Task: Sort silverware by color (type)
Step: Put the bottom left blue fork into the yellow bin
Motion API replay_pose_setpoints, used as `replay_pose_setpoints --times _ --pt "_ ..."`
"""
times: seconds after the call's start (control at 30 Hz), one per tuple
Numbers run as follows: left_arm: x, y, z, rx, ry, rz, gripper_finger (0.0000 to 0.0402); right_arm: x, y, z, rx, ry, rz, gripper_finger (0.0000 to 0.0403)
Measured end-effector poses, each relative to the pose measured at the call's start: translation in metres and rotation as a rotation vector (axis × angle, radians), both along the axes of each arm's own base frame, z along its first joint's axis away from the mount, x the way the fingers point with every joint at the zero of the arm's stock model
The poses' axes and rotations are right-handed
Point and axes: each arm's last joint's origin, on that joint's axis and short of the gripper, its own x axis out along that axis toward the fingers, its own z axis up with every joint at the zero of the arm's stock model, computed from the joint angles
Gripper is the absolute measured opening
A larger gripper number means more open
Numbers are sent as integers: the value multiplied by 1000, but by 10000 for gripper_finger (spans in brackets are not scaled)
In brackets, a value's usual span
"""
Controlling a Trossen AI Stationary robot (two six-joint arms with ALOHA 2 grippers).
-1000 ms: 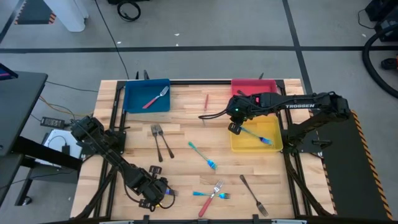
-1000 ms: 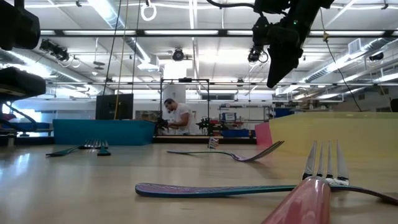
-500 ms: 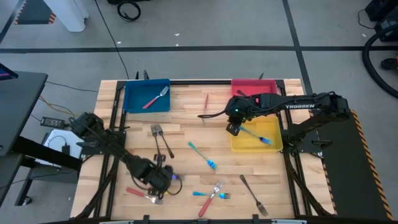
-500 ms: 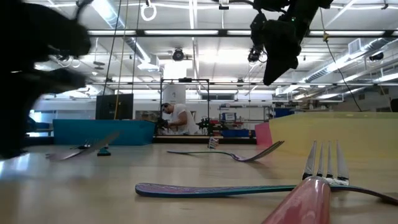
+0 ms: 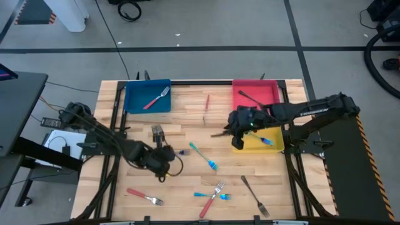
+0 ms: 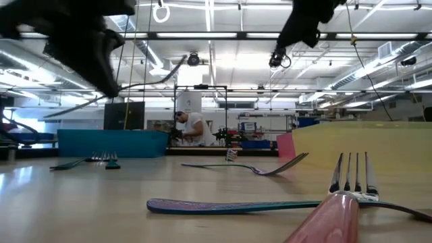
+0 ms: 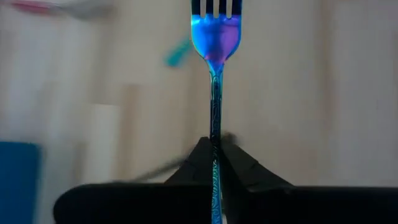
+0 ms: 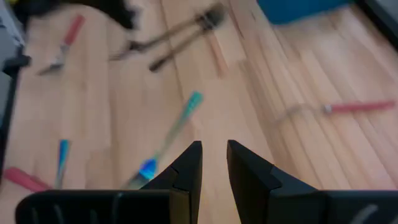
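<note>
Gripping an iridescent-blue fork [image 7: 215,37] in the left claw [image 7: 214,149], fingers shut tight on the handle, tines pointing out sideways across the claw's own line. Hovering with it above the bench [image 5: 187,125], left of centre in the high view, partly covering the pair of dark forks [image 5: 156,132].

Hanging the right claw [image 8: 213,150] right of centre in the high view, at the upper left edge of the yellow tray [image 5: 277,130], fingers only narrowly apart and holding nothing.

Judging the coming move: carrying the held fork rightward across the frame to the yellow tray, already holding one light-blue fork [image 5: 265,139]. Lying well apart from the left claw, that tray, with the right claw far nearer and standing in the path.

Counting, in the high view:
- Showing three trays: blue tray [image 5: 134,100] at upper left with one red-handled fork [image 5: 156,99], red tray [image 5: 272,94] at upper right with one dark fork [image 5: 249,97], and the yellow tray.
- Lying loose: a light-blue fork [image 5: 203,156] at centre, a dark fork [image 5: 255,195] at lower right, a red-handled fork [image 5: 144,197] at lower left, a red-handled one [image 5: 207,101] at upper centre.
- Overlapping at lower centre: a small cluster [image 5: 214,194] of one blue, one red, perhaps a third, too tangled for telling.
</note>
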Motion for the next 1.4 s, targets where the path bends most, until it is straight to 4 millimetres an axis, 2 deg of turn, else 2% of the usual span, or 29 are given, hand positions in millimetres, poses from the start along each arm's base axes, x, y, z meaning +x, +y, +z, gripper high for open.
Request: replay_pose_setpoints --times 0.17,0.33,0.47,0.63,0.8,1.03,1.4 --pt "10 19 6 72 -75 86 9 1 25 3 -98 -65 -10 83" --pt "25 33 8 73 -147 123 9 -1 40 0 -173 -117 -37 83" --pt "39 44 16 105 -269 154 9 -1 48 -9 -220 -144 -65 83" --pt "55 55 29 135 -408 151 9 0 54 -29 -273 -181 -90 83" --pt "67 63 42 166 -534 129 9 0 54 -43 -354 -239 -124 83" --pt "76 74 53 83 -666 117 9 10 50 -51 -421 -315 -122 83" --pt "98 89 41 127 -721 87 9 25 39 -43 -410 -462 -257 83"
